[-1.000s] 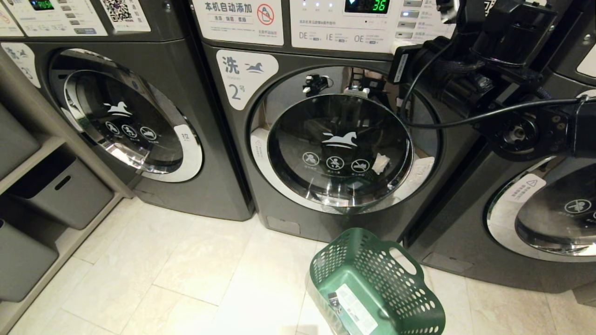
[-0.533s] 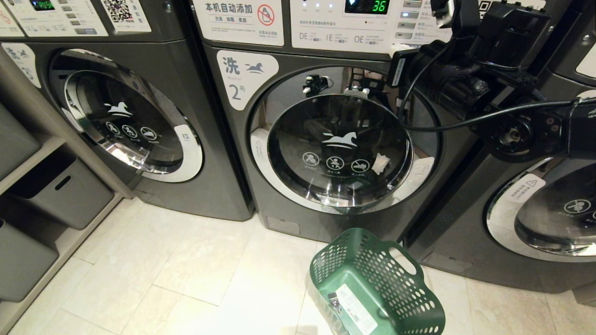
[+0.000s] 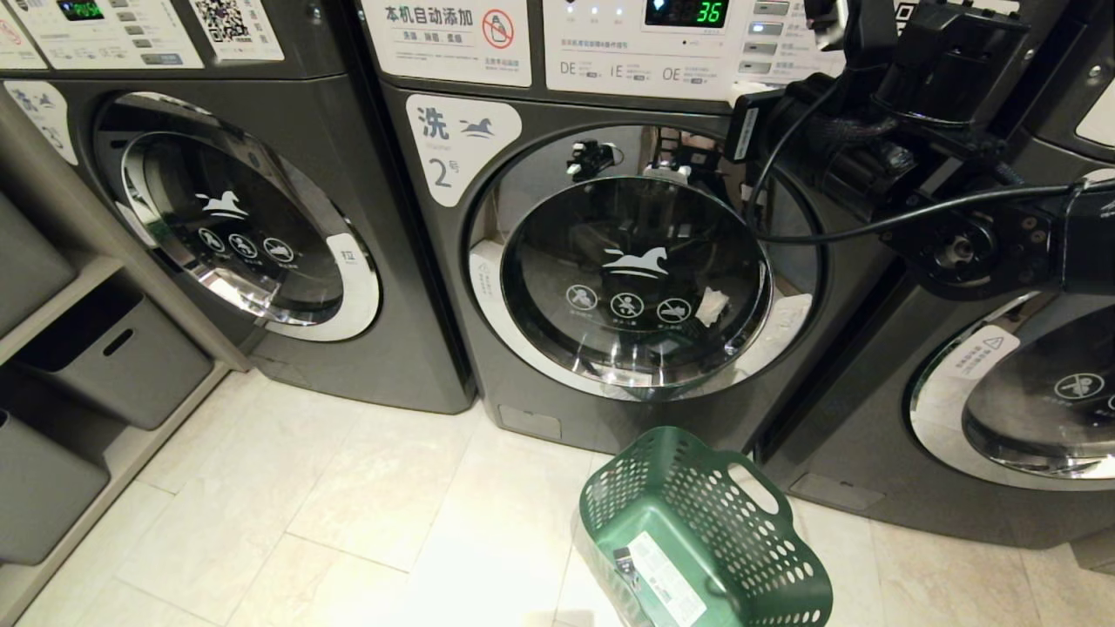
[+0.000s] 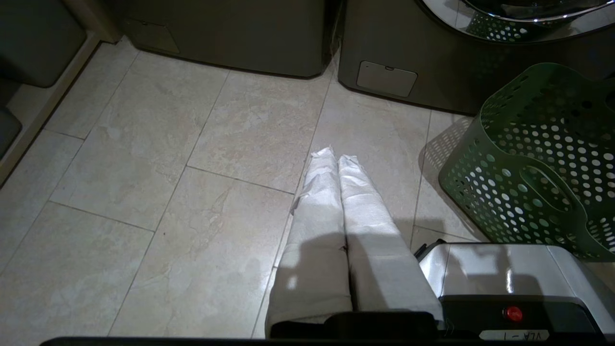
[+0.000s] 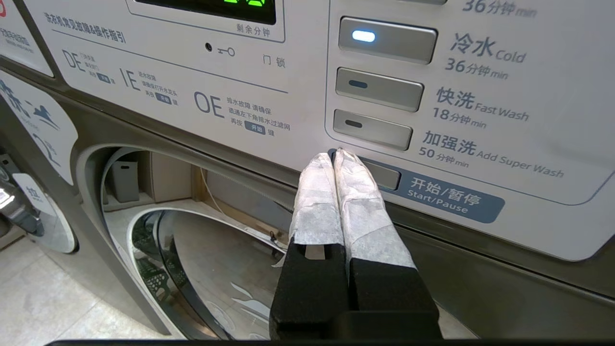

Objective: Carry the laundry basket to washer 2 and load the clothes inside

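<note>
Although the laundry basket [image 3: 706,531] sat nearest, at the lower centre of the head view, it stood upright on the floor [image 3: 348,496] with its open top toward the camera, and no clothes could be seen in or beside it. The left pincer [image 4: 336,161] hung low over the tiles, its two wrapped fingers pressed together on nothing, with the basket just beside it at the right edge of the left wrist view. Beyond the basket, in the middle of the head view, stood washer 2 [image 3: 627,279], its round glass door shut; whether the clothes were inside could not be told through the dark glass. Farther up, at the upper right of the head view, the right arm [image 3: 915,157] reached across to the washer's control panel [image 3: 627,52]. In the right wrist view the right pincer [image 5: 335,154] was closed and empty, its tips at, or almost at, the left end of the Start/Pause button [image 5: 384,177], which lay straight ahead of the fingers along their length at the picture's centre. The relation that seemed to matter was that short line from fingertips to button: the right arm was much the nearer, so a small push forward looked like the likely next move, with loading apparently finished.
</note>
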{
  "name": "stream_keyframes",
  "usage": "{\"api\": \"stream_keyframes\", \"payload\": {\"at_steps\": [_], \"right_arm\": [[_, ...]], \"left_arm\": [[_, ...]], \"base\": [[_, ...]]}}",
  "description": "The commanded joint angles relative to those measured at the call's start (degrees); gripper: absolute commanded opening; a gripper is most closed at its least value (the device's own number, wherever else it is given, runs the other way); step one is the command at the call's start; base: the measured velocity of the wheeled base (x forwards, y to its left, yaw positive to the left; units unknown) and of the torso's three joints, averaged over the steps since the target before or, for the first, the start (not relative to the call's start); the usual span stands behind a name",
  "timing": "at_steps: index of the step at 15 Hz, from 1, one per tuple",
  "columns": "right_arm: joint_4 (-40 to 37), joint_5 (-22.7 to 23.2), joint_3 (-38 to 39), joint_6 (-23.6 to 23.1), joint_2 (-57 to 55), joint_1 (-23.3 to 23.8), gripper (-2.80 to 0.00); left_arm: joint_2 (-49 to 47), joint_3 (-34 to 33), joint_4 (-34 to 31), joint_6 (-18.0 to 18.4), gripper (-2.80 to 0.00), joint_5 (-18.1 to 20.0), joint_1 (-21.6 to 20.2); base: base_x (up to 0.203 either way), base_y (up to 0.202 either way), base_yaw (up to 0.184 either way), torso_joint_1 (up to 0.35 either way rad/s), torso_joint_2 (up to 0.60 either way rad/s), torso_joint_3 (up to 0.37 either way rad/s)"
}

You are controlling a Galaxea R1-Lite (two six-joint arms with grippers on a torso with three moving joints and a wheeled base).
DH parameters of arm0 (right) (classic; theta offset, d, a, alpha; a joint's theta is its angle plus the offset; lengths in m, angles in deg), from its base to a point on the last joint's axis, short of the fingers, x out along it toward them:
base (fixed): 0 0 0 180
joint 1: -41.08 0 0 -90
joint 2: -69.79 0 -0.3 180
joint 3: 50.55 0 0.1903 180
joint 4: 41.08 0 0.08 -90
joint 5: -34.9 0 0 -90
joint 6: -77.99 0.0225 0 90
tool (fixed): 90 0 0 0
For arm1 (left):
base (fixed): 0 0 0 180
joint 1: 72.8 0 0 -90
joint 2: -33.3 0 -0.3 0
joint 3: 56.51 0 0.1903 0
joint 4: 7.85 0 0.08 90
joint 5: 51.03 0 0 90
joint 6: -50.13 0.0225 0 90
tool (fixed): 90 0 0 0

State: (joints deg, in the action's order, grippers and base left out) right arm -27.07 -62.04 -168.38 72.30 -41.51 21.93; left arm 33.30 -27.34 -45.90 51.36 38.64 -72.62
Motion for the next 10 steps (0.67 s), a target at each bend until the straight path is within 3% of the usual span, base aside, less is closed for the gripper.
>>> {"api": "stream_keyframes", "payload": {"at_steps": [1,10], "right_arm": [[0.3,-0.3,1.3,0.0,1.0,0.1,-2.8],[0.6,-1.8,6.6,0.0,4.5,0.0,-2.8]], "left_arm": [[0.0,0.0,-0.1,0.0,-2.8,0.0,0.0],[0.0,0.0,-0.1,0.0,-2.8,0.0,0.0]], "base": [[0.0,0.0,0.0,0.0,0.0,0.0],[0.0,0.0,0.0,0.0,0.0,0.0]]}}
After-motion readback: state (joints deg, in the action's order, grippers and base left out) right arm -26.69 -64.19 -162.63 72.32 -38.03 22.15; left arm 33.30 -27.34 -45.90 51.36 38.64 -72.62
